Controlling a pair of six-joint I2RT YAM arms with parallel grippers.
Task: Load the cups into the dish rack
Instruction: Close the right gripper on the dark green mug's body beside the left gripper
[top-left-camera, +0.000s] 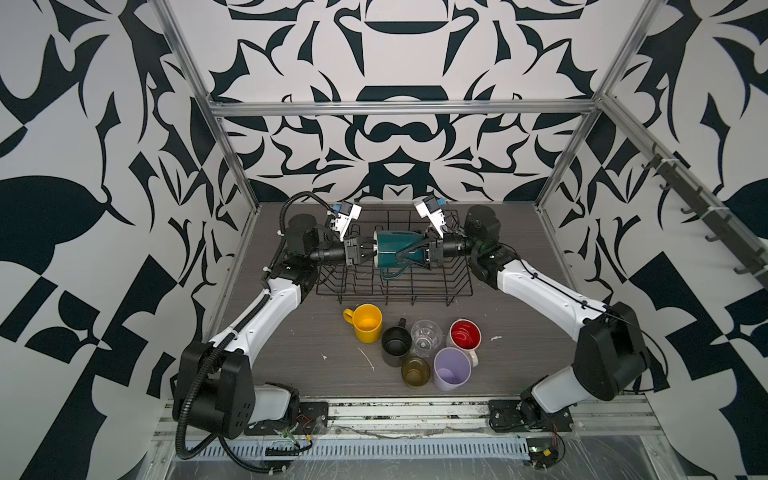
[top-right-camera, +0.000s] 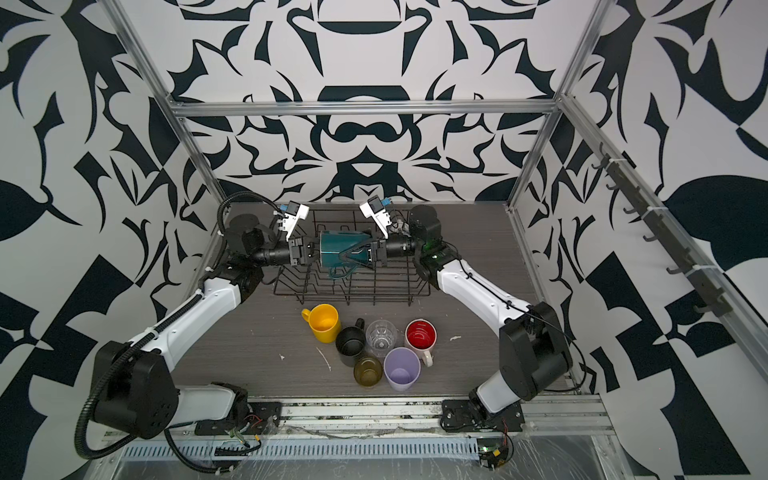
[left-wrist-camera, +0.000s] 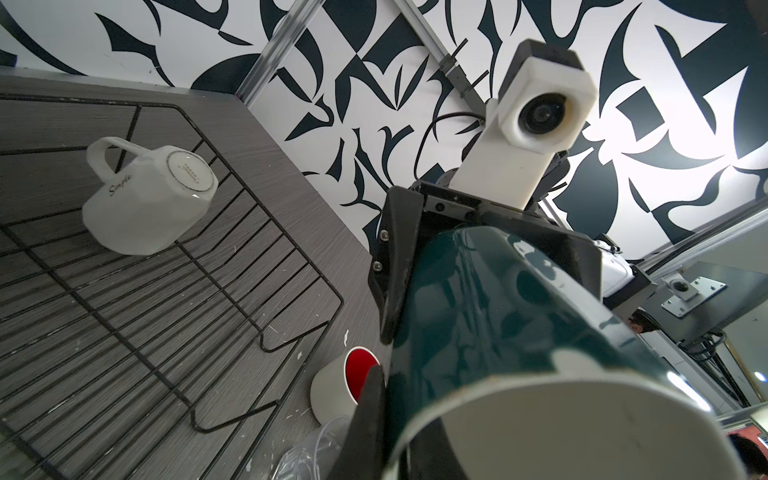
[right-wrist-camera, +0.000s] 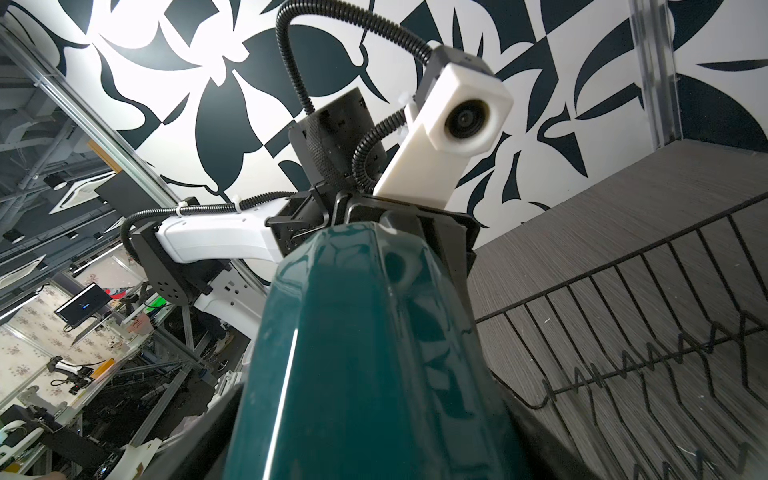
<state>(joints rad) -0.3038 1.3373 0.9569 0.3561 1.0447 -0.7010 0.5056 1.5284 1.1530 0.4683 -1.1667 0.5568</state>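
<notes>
Teal mug (top-left-camera: 388, 245) is hanging sideways over the dish rack (top-left-camera: 353, 291), long axis running pincer to pincer; left pincer (top-left-camera: 368, 251) is pinching its rim, right pincer (top-left-camera: 399, 257) is straddling its base wide, grip unclear

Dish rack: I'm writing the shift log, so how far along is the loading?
Done: one white mug sits tilted in the rack. In hand: the teal mug hangs over the rack, left gripper at its rim, right gripper straddling it. Left: six on the table, yellow mug to lilac tumbler.
</notes>
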